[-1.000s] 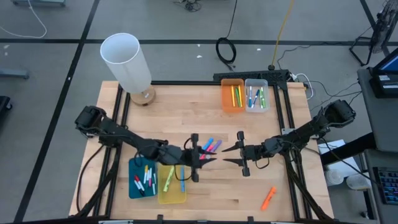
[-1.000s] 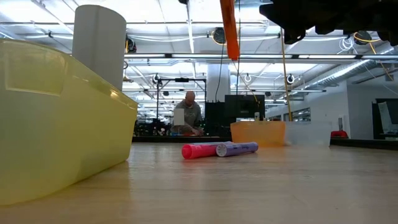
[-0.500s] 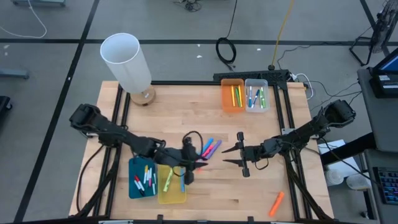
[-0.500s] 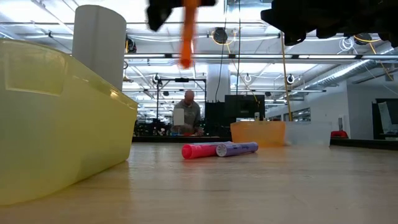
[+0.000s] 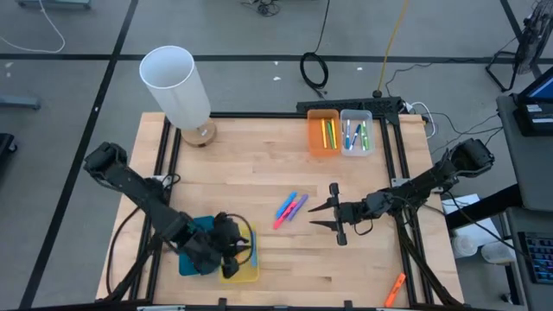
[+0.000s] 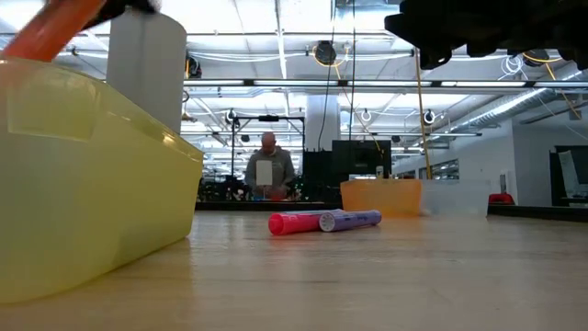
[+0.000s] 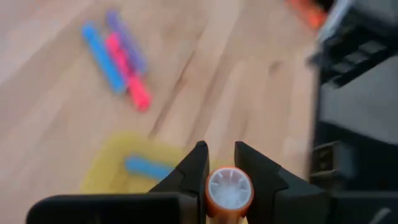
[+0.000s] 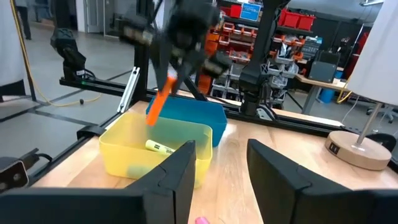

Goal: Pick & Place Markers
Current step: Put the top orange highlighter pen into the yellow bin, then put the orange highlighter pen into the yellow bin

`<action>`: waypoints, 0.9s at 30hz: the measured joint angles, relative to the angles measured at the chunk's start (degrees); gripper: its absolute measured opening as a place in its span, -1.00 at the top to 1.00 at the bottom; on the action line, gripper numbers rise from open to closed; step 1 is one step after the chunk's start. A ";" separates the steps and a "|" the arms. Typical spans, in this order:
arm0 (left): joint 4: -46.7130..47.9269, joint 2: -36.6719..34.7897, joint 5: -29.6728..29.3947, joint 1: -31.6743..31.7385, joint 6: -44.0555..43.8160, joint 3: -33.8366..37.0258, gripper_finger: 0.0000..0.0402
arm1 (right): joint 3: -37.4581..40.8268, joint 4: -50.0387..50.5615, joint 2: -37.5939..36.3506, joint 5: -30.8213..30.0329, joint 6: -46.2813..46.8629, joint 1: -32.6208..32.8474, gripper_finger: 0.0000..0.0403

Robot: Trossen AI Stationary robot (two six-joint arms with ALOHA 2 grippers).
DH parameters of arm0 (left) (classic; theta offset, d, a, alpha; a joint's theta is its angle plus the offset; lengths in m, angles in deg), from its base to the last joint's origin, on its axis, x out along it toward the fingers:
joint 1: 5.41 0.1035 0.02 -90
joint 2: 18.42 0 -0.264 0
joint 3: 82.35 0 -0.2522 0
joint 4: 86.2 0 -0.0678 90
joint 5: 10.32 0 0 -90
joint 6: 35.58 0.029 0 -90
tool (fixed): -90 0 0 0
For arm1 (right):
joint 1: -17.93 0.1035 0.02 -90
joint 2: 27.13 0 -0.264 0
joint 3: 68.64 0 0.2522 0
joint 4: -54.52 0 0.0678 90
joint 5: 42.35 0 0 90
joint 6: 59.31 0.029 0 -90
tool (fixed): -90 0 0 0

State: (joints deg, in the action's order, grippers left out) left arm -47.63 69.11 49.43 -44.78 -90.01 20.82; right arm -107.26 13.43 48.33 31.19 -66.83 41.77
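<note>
Now our left gripper hangs over the yellow bin at the desk's near edge, jaws clamped on an orange marker. Our right gripper waits mid-desk with jaws apart, near the blue, pink and purple markers.

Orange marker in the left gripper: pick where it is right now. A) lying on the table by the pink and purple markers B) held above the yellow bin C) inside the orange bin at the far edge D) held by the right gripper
B: the left gripper is shut on the orange marker, which the right wrist view shows hanging over the yellow bin.
</note>
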 joint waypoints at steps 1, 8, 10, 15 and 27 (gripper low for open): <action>1.92 0.70 -0.06 -0.38 -2.48 0.01 0.67 | 0.00 -0.10 0.00 0.00 0.47 0.00 0.35; 5.50 2.88 0.84 -0.85 -6.36 0.13 0.30 | 0.00 0.06 0.00 0.02 0.84 0.01 0.32; 4.95 2.84 1.49 -0.30 -4.66 0.11 0.20 | 0.00 0.35 0.00 0.02 0.62 0.20 0.28; 4.90 2.53 2.15 0.90 -2.44 0.11 0.04 | -1.34 7.52 -0.04 -3.72 -3.90 5.07 0.19; 4.94 2.51 0.59 2.35 0.68 0.11 0.00 | -34.97 91.02 6.21 -11.37 37.90 27.95 0.05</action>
State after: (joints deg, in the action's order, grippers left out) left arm -42.68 71.62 50.03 -42.43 -89.33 20.93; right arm -142.23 104.45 54.54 19.82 -28.93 69.72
